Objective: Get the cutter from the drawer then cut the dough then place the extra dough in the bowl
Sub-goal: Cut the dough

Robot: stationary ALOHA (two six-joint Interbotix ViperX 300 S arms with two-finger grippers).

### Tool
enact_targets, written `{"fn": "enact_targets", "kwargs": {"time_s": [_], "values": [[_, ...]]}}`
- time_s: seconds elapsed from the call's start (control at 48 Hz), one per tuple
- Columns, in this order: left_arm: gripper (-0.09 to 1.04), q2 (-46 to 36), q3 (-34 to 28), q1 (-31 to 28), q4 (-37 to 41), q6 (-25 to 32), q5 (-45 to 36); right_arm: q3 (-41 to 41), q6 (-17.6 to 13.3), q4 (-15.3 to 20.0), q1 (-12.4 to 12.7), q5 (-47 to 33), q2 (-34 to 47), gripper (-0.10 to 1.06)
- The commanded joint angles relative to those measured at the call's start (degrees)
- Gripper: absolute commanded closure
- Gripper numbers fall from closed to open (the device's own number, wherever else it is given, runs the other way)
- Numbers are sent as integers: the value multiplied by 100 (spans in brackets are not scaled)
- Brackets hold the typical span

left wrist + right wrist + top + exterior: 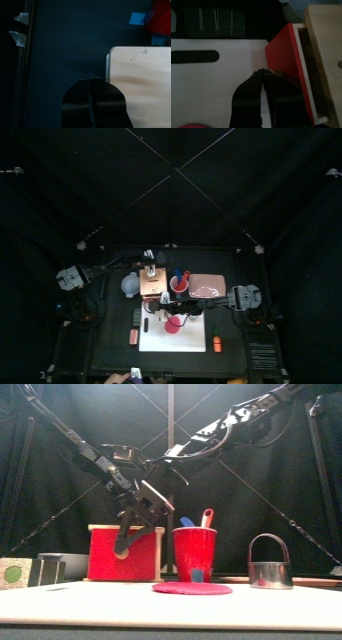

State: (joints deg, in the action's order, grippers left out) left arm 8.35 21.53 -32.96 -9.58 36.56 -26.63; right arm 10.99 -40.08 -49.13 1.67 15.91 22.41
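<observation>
The cutter stands out on the table at the near right. It is a round band of shiny metal with a thin wire handle arching over it. It is set apart from the red cup on its left, with bare surface around it.

The dough, a flat pink-red disc, lies on the smooth white board on the near half of the table. It sits in front of the cup and well clear of the cutter. A blue toy knife and a red one poke out of the cup.

The board's far edge runs just beside the glossy red drawer front of the pale wooden box. The right gripper hangs over that seam, its jaws clenched together on nothing. The left gripper hovers over dark table just off a straight edge of the box's top, and its jaws are likewise pressed tight and empty.

The blue-grey bowl sits to the left of the box. A flat pink tray lies to the right of the cup on the far side. A dark, ribbed toy sushi roll rests off the board's left end.
</observation>
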Motion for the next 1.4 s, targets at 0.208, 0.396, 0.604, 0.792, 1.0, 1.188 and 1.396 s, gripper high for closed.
{"fn": "enact_targets", "kwargs": {"time_s": [0.208,0.396,0.604,0.792,1.0,1.188,1.396], "values": [[68,-9,-176,79,0,18,97,-290,0,-97,264,-18,26,78],[69,-18,-158,79,-9,0,97,-281,0,-62,272,-9,18,78],[69,-105,-158,62,-35,-62,211,-193,0,9,-62,334,-299,78],[68,-360,-167,44,-53,-79,527,-62,-18,26,-571,668,-888,78],[68,-686,-26,53,-396,-88,1116,712,-79,123,-1046,773,-1881,77],[68,-1072,387,193,-712,-62,1784,1617,-105,545,-1187,1028,-2786,72],[68,-1503,1195,1151,-1037,-62,3050,2584,-105,1292,-1213,1143,-3516,56]]}}
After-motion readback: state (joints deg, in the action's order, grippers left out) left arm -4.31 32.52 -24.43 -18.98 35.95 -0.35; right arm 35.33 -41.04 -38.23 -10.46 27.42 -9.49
